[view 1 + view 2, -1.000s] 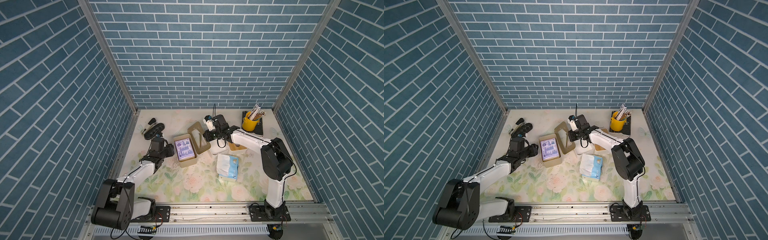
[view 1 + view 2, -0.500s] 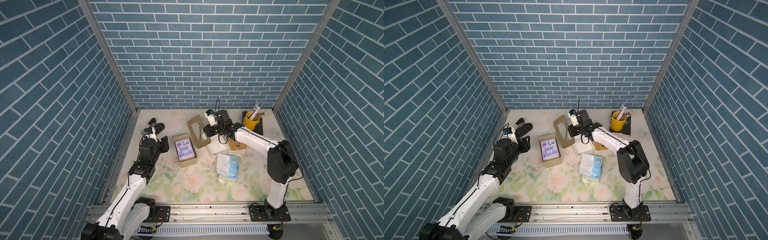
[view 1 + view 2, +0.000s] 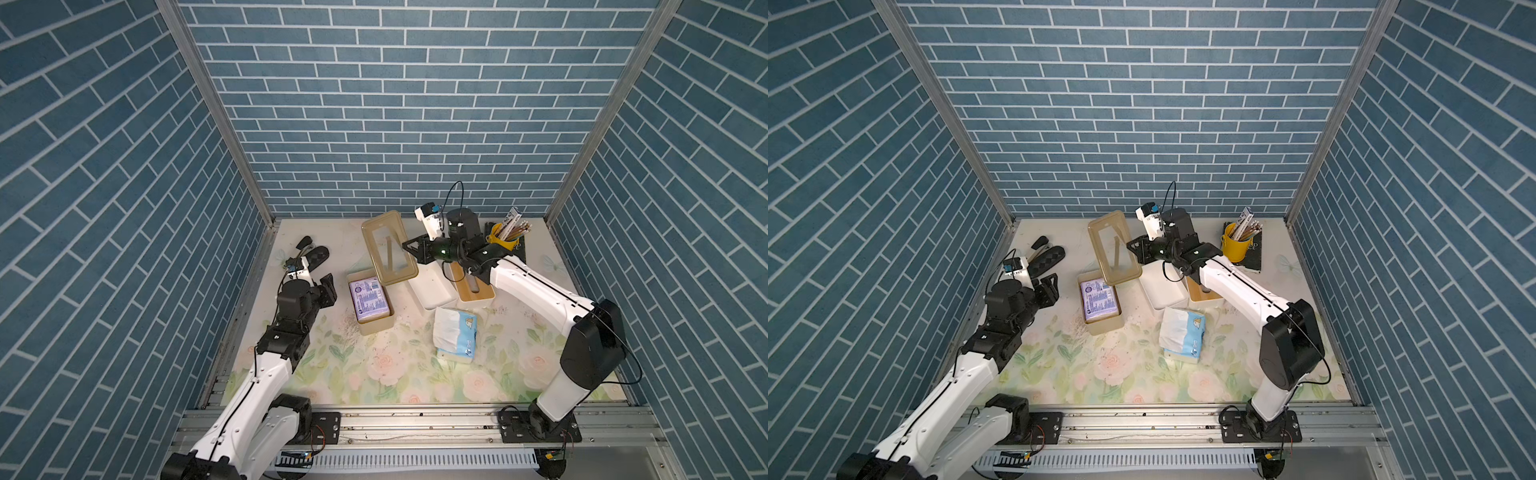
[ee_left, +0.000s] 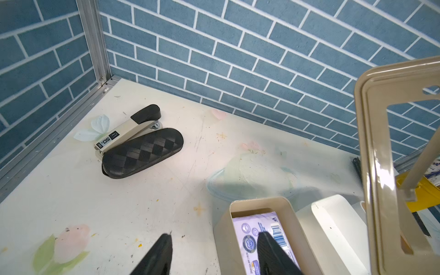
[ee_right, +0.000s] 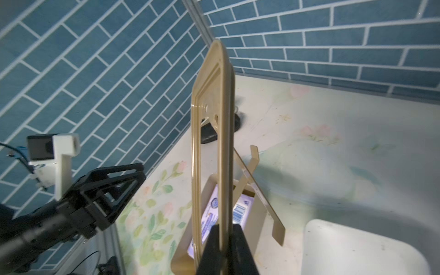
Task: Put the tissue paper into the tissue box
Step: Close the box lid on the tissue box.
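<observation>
**Right wrist view: lid (image 5: 221,142) pinched on edge over the loaded tissue box (image 5: 182,254)**

The right gripper (image 5: 225,229) is clamped hard on the rim of the tan lid, one finger on each face. It holds the lid upright, so this camera looks along the thin edge. A narrow tan strip (image 5: 273,221) slants down from the lid toward the box. Beneath it sits the open tan tissue box, and the purple tissue pack (image 5: 245,209) lies inside with its printed face up. In both top views the lid's lower edge overlaps the far end of the box. Whether the two touch cannot be told.

The left gripper (image 4: 214,235) stands about half open with nothing between its fingers. In both top views it hovers just beside the box wall on the robot's left, and its fingers point toward the back wall.

A second tissue pack (image 3: 455,336), blue and white, lies on the floral table (image 3: 415,374). It sits just in front of a white box (image 3: 432,286) and is clear of both grippers.

Near the back left corner, a stapler (image 4: 128,133) rests right against a black glasses case (image 4: 142,150). A yellow cup (image 3: 496,241) of pencils stands near the back right corner, behind the right arm.
</observation>
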